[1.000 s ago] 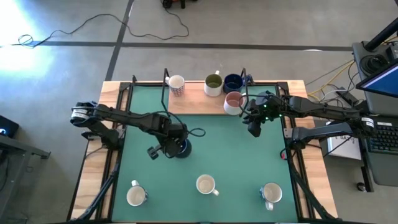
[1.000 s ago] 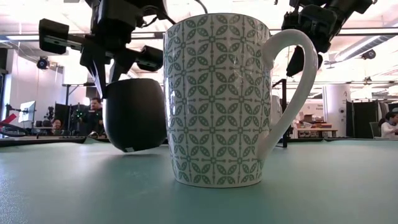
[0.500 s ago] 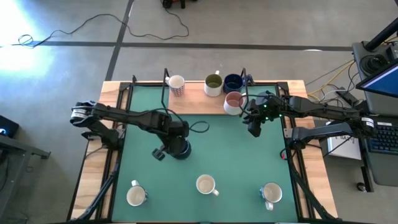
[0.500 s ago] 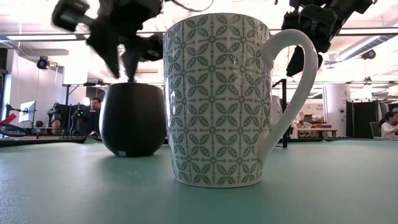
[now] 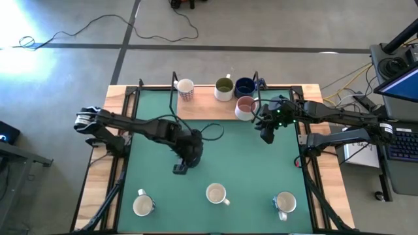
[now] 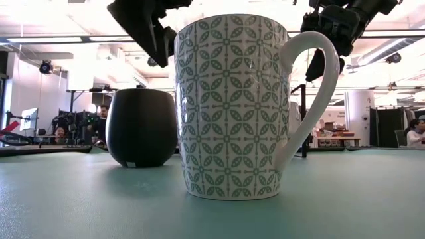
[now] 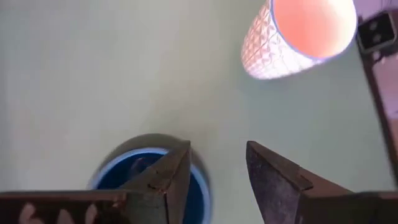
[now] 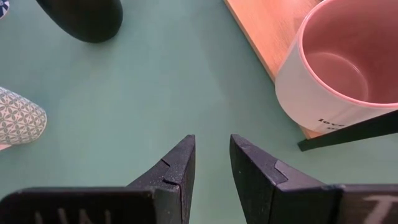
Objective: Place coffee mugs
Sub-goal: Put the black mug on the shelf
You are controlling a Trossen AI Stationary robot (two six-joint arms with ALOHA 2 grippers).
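A dark blue mug (image 6: 141,127), blue inside (image 7: 140,177), stands upright on its base on the green mat, mid-table. My left gripper (image 7: 217,155) hangs open just above its rim (image 6: 154,33), touching nothing, and largely hides the mug in the high view (image 5: 190,155). My right gripper (image 8: 211,158) waits open above the mat (image 5: 266,132), beside a pink-inside mug (image 8: 345,68) that stands at the near edge of a wooden board (image 5: 206,108). A white mug with a green leaf pattern (image 6: 232,106) stands close to the low camera.
On the board at the far edge also stand a red-patterned white mug (image 5: 185,87), an olive-green-inside mug (image 5: 224,88) and a second dark blue mug (image 5: 245,86). Three white mugs (image 5: 142,204), (image 5: 216,194), (image 5: 285,203) line the near edge. Black frame rails run along both sides.
My left gripper has set the dark blue mug, first tilted and just off the mat, down upright. It has then opened, let go, rolled its wrist and risen clear of the rim. The mug stays where it was put.
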